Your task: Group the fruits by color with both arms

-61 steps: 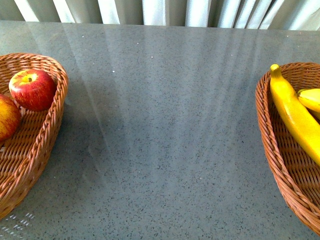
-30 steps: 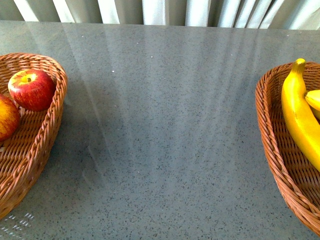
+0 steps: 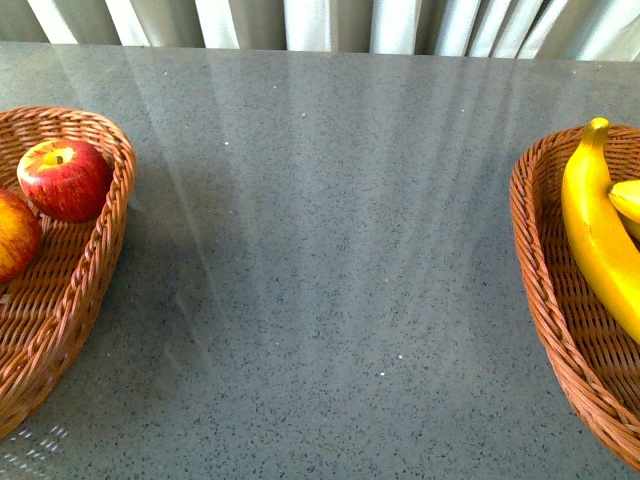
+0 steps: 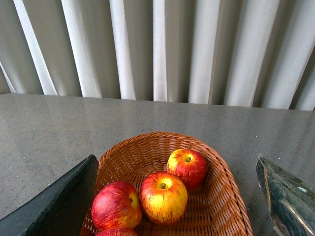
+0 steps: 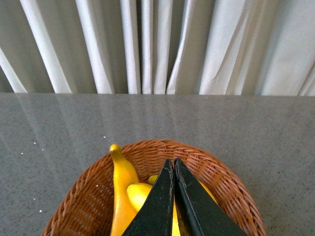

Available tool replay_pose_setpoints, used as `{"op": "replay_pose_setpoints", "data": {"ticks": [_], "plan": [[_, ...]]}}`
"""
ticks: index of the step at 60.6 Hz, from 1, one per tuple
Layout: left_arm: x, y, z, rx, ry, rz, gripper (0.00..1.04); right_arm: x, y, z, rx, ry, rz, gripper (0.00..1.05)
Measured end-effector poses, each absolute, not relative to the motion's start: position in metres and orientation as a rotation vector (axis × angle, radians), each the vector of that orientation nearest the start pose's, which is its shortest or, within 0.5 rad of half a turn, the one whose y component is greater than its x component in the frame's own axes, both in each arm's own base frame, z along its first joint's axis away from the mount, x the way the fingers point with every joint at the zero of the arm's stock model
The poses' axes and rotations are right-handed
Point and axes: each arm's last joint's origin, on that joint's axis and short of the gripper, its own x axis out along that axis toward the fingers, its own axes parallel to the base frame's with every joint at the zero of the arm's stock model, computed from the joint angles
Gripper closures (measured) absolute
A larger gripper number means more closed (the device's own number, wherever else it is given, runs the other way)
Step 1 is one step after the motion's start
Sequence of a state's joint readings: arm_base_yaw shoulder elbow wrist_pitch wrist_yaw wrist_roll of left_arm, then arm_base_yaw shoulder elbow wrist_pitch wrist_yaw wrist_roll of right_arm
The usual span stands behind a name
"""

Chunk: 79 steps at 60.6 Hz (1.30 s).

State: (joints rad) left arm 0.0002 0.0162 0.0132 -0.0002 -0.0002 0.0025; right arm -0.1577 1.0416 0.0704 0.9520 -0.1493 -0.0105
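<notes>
In the front view, a deep red apple (image 3: 62, 178) and a streaked apple (image 3: 14, 234) lie in the left wicker basket (image 3: 95, 262). A long banana (image 3: 592, 232) and a second banana (image 3: 626, 197) lie in the right wicker basket (image 3: 545, 285). Neither arm shows there. In the left wrist view, my left gripper (image 4: 175, 164) hangs open above the left basket (image 4: 224, 177), which holds several apples (image 4: 163, 197). In the right wrist view, my right gripper (image 5: 173, 162) is shut on nothing above the bananas (image 5: 123, 189) in their basket (image 5: 224, 179).
A grey speckled tabletop (image 3: 330, 250) stretches between the two baskets. White curtain folds (image 3: 300, 22) hang behind the table's far edge. Both baskets run off the picture's sides in the front view.
The long banana in the right basket swung its tip to the right and settled; it has lain still for the last half second. The apples barely shifted.
</notes>
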Motion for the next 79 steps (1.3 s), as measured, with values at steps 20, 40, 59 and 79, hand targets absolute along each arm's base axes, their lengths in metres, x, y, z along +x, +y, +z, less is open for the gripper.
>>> {"op": "replay_pose_setpoints", "data": {"ticks": [20, 40, 59, 79], "plan": [[0.098, 0.000, 0.167, 0.002, 0.003, 0.000, 0.09, 0.145, -0.004, 0.164, -0.010, 0.012, -0.017, 1.03], [0.098, 0.000, 0.167, 0.002, 0.003, 0.000, 0.09, 0.131, 0.000, 0.170, -0.010, -0.010, -0.001, 1.03], [0.098, 0.000, 0.167, 0.002, 0.004, 0.000, 0.09, 0.121, 0.000, 0.172, -0.010, -0.017, -0.001, 1.03], [0.098, 0.000, 0.167, 0.002, 0.003, 0.000, 0.09, 0.113, 0.000, 0.173, -0.010, -0.019, -0.001, 1.03]]}}
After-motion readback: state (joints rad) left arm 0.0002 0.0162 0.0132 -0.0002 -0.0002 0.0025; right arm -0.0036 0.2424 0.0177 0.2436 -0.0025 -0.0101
